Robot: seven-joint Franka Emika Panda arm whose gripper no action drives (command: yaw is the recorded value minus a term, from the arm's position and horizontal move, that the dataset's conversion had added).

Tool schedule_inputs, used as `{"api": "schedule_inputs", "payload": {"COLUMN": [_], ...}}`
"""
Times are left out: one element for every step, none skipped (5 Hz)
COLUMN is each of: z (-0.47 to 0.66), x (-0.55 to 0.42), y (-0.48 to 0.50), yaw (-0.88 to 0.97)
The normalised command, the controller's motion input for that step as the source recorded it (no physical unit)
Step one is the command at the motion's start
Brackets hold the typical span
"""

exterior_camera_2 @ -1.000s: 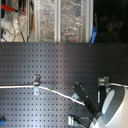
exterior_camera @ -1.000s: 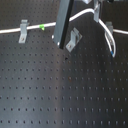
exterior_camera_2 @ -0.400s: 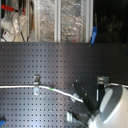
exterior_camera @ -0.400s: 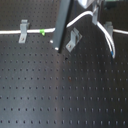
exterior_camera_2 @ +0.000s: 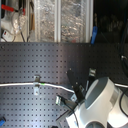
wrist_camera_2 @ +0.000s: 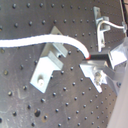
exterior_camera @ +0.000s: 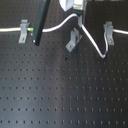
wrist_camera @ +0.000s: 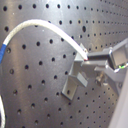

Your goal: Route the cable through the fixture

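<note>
The white cable (exterior_camera: 55,26) runs from the first exterior view's left edge through the left fixture (exterior_camera: 22,32), past its green band (exterior_camera: 31,33). It arcs up over the middle fixture (exterior_camera: 73,41), dips to its blue band (exterior_camera: 106,50) and rises to the right fixture (exterior_camera: 108,33). My gripper (exterior_camera: 80,23) is shut on the cable at the top of the arc, just above the middle fixture. In the first wrist view the fingertips (wrist_camera: 89,58) pinch the cable (wrist_camera: 45,25) above the fixture (wrist_camera: 75,84). The second wrist view shows the cable (wrist_camera_2: 45,41) passing over that fixture (wrist_camera_2: 49,64).
A dark slanted bar (exterior_camera: 41,22) crosses the cable beside the left fixture. The black perforated board (exterior_camera: 60,95) fills the first exterior view. In the second exterior view the white arm (exterior_camera_2: 100,106) hides the board's right part; shelves with clutter (exterior_camera_2: 45,22) stand behind.
The dark slanted bar has swung toward the first exterior view's left. The cable's arc now sits further left, over the middle fixture. The arm has shifted slightly toward the second exterior view's left.
</note>
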Motion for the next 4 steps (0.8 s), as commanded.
{"api": "schedule_inputs", "payload": {"z": [0.15,0.00,0.01,0.28], "x": [-0.431,-0.150,-0.158,-0.691], "y": [-0.270,-0.095,-0.067,-0.030], "yaw": [-0.11,-0.01,0.00,-0.09]}}
